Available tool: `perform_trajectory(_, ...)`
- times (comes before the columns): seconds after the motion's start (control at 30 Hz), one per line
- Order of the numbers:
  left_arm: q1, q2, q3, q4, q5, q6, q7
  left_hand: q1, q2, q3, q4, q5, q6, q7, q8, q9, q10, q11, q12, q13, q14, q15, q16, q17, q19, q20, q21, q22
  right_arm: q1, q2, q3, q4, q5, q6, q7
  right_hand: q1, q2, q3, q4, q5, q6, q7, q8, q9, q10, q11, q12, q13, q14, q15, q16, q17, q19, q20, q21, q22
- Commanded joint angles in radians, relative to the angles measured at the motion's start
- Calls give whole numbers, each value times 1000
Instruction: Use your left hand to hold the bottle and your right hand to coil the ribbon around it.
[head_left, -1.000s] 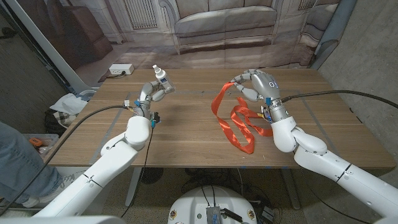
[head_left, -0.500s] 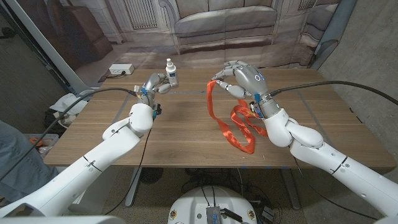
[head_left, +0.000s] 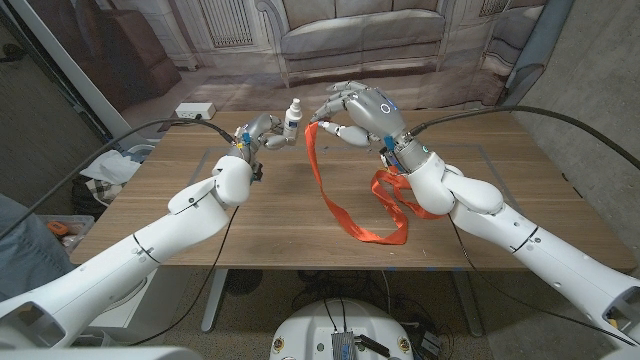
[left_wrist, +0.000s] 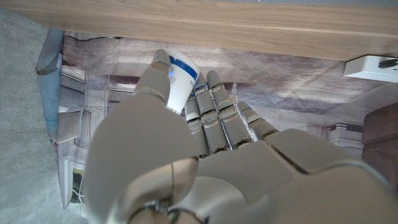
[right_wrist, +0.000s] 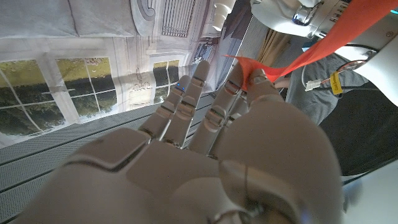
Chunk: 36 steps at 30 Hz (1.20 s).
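My left hand (head_left: 258, 133) holds a small white bottle (head_left: 293, 120) upright above the far middle of the table, its cap up. The left wrist view shows the bottle (left_wrist: 180, 84) with a blue-edged label gripped between thumb and fingers of my left hand (left_wrist: 186, 155). My right hand (head_left: 358, 112) is raised just right of the bottle and pinches the top end of an orange ribbon (head_left: 322, 180). The ribbon hangs down from the hand and its rest lies looped on the table. In the right wrist view the ribbon (right_wrist: 273, 65) is pinched at the fingertips of my right hand (right_wrist: 211, 143).
A white power strip (head_left: 194, 112) lies at the table's far left edge. Crumpled cloth (head_left: 108, 168) sits on the floor left of the table. A person's leg in jeans shows at the picture's left edge. A backdrop printed with a sofa hangs behind the wooden table (head_left: 250, 210).
Both hands have moved toward each other at the far middle. The left hand carried the bottle rightward; the right hand lifted the ribbon end up and left, beside the bottle.
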Motion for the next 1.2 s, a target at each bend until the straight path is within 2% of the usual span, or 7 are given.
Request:
perform_trajectory(0.03, 29, 22, 2, -38, 68, -25, -42, 20, 14, 207, 142, 2, 79, -30, 17, 41, 109, -121, 70, 366, -7, -28, 11, 13, -5, 2, -6, 1, 148, 104, -53, 99, -25, 23, 42, 4, 3, -2, 4, 8, 5, 0, 4, 5, -4, -3, 7, 2, -4, -106, -3, 5, -5, -51, -7, 2)
perform_trajectory(0.3, 41, 29, -2, -56, 81, -21, -76, 19, 12, 202, 144, 2, 76, -30, 17, 46, 108, -120, 82, 378, -8, -37, 13, 18, -10, 1, -6, 2, 201, 126, -75, 152, -23, 28, 45, 5, 4, -3, 5, 8, 5, 0, 3, 4, -6, -3, 7, 4, -2, -108, -1, 7, -5, -51, -8, 1)
perform_trajectory(0.73, 23, 26, 14, -43, 89, -30, -137, 21, 12, 204, 144, 3, 79, -30, 21, 53, 101, -120, 97, 394, -8, -37, 11, 19, -13, 1, -5, 2, 276, 154, -120, 150, -56, 16, 116, 7, 5, -5, 6, 8, 5, 0, 3, 3, -10, -3, 5, 6, -1, -108, 0, 10, -4, -50, -9, 0)
perform_trajectory(0.97, 26, 23, 14, -35, 92, -70, -140, 19, 12, 204, 145, 3, 81, -30, 22, 56, 100, -122, 104, 401, -9, -42, 11, 21, -14, 0, -4, 2, 320, 191, -140, 191, -39, -10, 164, 9, 5, -6, 6, 9, 5, 0, 2, 2, -11, -3, 5, 8, -1, -108, -1, 11, -3, -47, -9, 0)
perform_trajectory(1.2, 57, 23, -5, -47, 100, -92, -117, 19, 10, 204, 145, 3, 83, -39, 24, 59, 100, -119, 110, 408, -7, -47, 12, 22, -13, -4, -3, 2, 358, 208, -147, 229, -29, -31, 163, 10, 6, -7, 7, 9, 5, 0, 2, 2, -10, -3, 5, 10, 0, -109, 0, 12, -3, -47, -10, -1)
